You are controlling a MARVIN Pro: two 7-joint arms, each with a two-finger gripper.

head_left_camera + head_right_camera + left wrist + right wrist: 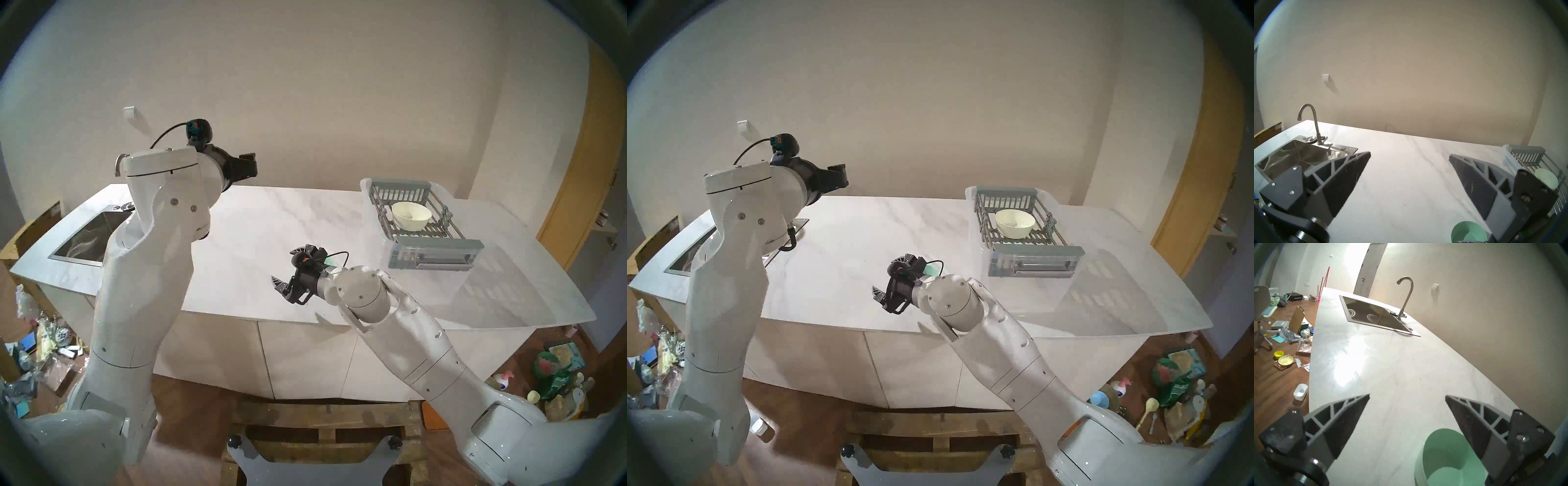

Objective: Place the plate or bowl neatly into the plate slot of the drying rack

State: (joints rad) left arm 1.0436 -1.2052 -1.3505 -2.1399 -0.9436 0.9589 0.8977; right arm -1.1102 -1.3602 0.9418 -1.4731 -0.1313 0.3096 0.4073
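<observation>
The grey drying rack [437, 245] sits at the counter's far right, on a clear tub. A cream bowl [411, 215] rests tilted inside it on the toothed bars of the plate slot [422, 232]. A pale green bowl [1444, 455] stands upright on the counter just under my right gripper [1407, 395], which is open and empty; only a sliver of that green bowl [329, 262] shows from the head. My left gripper [1409, 154] is raised high over the counter's left half, open and empty. Its view catches the rack [1527, 152] and cream bowl [1545, 179] at the right edge.
A steel sink [1296, 156] with a curved faucet [1313, 122] is set into the counter's far left end. The clear tub [364, 186] holds the rack. Clutter lies on the floor [1284, 360] on both sides of the counter. A wall runs behind the counter.
</observation>
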